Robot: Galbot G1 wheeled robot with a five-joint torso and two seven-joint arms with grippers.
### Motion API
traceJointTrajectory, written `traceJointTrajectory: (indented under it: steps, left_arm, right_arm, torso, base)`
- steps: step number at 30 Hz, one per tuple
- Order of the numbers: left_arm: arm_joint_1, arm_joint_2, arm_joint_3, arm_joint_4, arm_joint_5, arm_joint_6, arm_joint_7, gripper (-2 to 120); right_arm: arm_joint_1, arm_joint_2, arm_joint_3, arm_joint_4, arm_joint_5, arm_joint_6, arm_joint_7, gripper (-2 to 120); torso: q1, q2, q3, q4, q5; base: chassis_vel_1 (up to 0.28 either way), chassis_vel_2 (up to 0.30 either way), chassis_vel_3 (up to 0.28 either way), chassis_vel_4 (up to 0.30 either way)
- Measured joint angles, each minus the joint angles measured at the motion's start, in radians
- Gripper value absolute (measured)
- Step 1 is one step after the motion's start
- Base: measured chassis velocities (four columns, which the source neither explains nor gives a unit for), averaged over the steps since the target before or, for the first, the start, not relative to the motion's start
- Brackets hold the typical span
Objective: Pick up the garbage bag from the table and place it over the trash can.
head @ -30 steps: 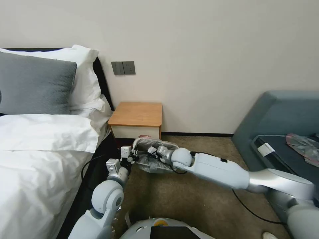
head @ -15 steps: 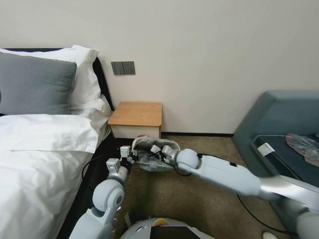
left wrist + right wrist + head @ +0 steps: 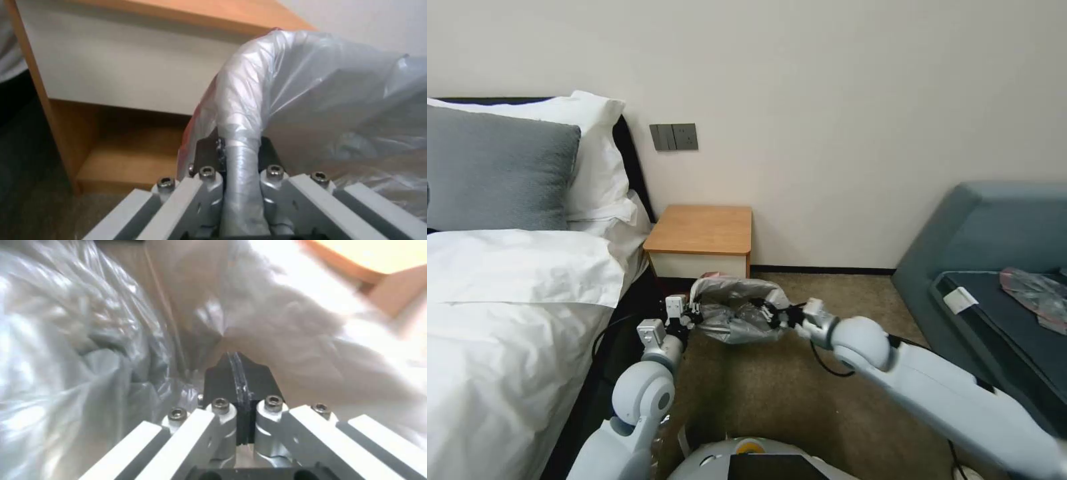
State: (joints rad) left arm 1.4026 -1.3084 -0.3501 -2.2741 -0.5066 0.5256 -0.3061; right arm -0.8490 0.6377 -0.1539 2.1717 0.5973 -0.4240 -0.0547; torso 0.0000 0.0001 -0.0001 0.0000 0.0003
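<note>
The garbage bag (image 3: 739, 313), grey and wrinkled, hangs spread open just in front of the table (image 3: 700, 229), low over the carpet. My left gripper (image 3: 692, 312) is shut on its left edge. The left wrist view shows the fingers (image 3: 209, 156) clamped on a rolled, plastic-covered rim of the bag (image 3: 311, 83), with the table's white drawer front (image 3: 133, 76) behind. My right gripper (image 3: 776, 315) is shut inside the bag's mouth. In the right wrist view its black pads (image 3: 258, 373) are shut on each other, with the bag's film around them. The trash can is hidden by the bag.
A bed with a white duvet (image 3: 514, 300) runs close along the left. A blue-grey sofa (image 3: 994, 227) stands at the right with a crumpled plastic bag (image 3: 1037, 293) on it. A black cable (image 3: 827, 352) lies on the brown carpet (image 3: 767, 400).
My right arm has swung up and to the right. The left gripper has stayed in place on the left edge.
</note>
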Motion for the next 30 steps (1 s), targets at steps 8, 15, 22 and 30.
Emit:
traceJointTrajectory:
  steps: [8, 15, 22, 30]
  left_arm:
    - [-0.003, 0.001, 0.012, 0.033, -0.088, 0.031, -0.017, 3]
    - [0.003, 0.006, -0.020, 0.022, -0.242, 0.116, -0.052, 3]
    - [0.043, 0.008, -0.048, 0.032, -0.281, 0.157, -0.063, 3]
    - [0.063, -0.004, -0.043, 0.086, -0.300, 0.173, -0.068, 3]
  right_arm:
    - [-0.268, -0.022, 0.235, 0.176, -0.030, 0.080, 0.054, 0]
    - [-0.355, 0.138, 0.331, 0.180, -0.048, 0.118, 0.199, 18]
    - [-0.374, 0.268, 0.417, 0.093, -0.010, 0.179, 0.209, 41]
    - [-0.379, 0.336, 0.422, 0.056, -0.005, 0.189, 0.195, 73]
  torso:
    - [0.000, 0.000, 0.000, 0.0000, -0.0005]
    - [0.000, 0.000, 0.000, 0.0004, -0.0002]
    - [0.000, 0.000, 0.000, 0.0003, -0.0003]
    - [0.000, 0.000, 0.000, 0.0000, -0.0004]
  base:
    - [0.000, 0.000, 0.000, 0.000]
    - [0.000, 0.000, 0.000, 0.000]
    - [0.000, 0.000, 0.000, 0.000]
    - [0.000, 0.000, 0.000, 0.000]
